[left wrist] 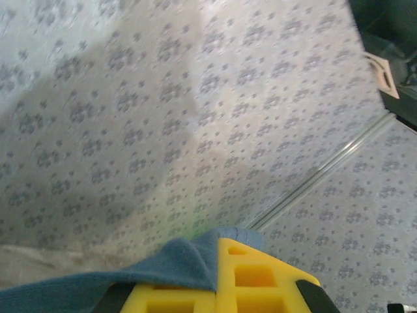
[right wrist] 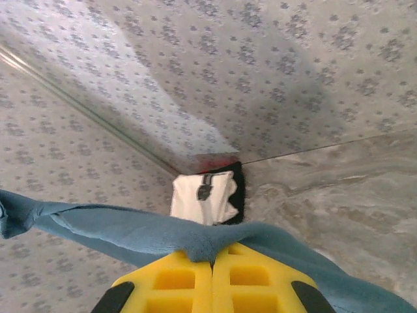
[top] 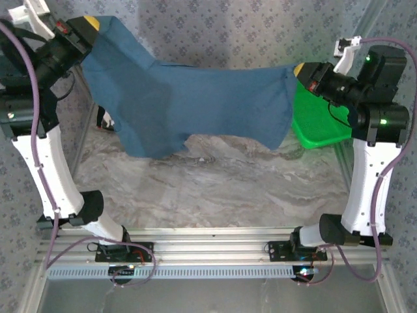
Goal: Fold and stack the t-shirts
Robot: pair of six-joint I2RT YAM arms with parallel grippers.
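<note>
Teal-blue t-shirt [top: 189, 104] hangs stretched between left gripper [top: 96, 26] and right gripper [top: 298, 70], both clamped on it.

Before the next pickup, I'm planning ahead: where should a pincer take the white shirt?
Probably take the white shirt by its bunched top folds, coming from above on the open table side: it lies crumpled in the corner, walls close behind it.

At least three t-shirts [top: 189, 104] [right wrist: 203, 195], apparently, one basket [top: 316, 120]
</note>
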